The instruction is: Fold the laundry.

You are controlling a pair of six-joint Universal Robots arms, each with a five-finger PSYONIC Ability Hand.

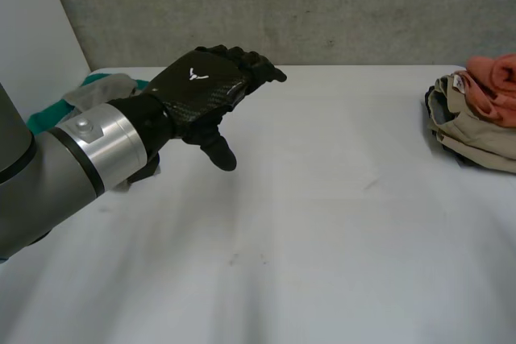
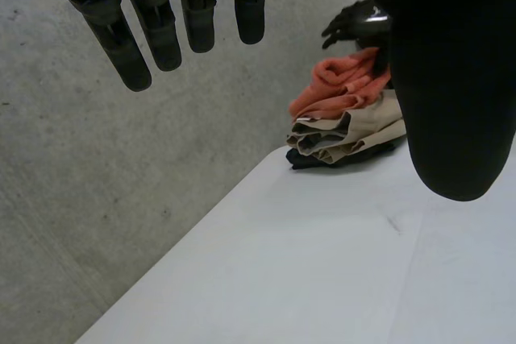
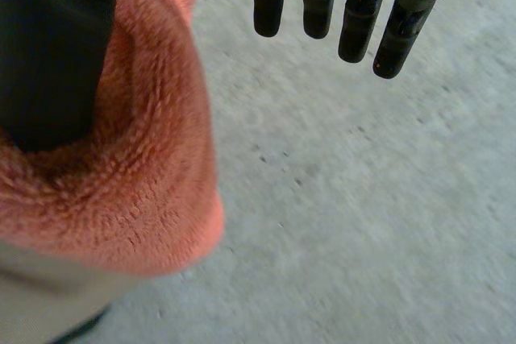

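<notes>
A stack of folded laundry [image 1: 476,122] sits at the table's right edge: beige garments [image 2: 355,130] with an orange towel [image 1: 496,82] on top. My left hand [image 1: 201,86] hovers open over the table's left part, fingers [image 2: 137,46] straight and holding nothing. In the left wrist view my right hand [image 2: 359,18] is just above the far side of the stack. In its own wrist view the right hand [image 3: 48,46] is open: its thumb lies against the orange towel [image 3: 153,175], and its straight fingers [image 3: 355,26] stand apart from the towel.
A loose teal and grey cloth [image 1: 101,90] lies at the back left, behind my left forearm. The white table [image 1: 322,223] ends at a grey concrete wall [image 1: 322,6] along its far side.
</notes>
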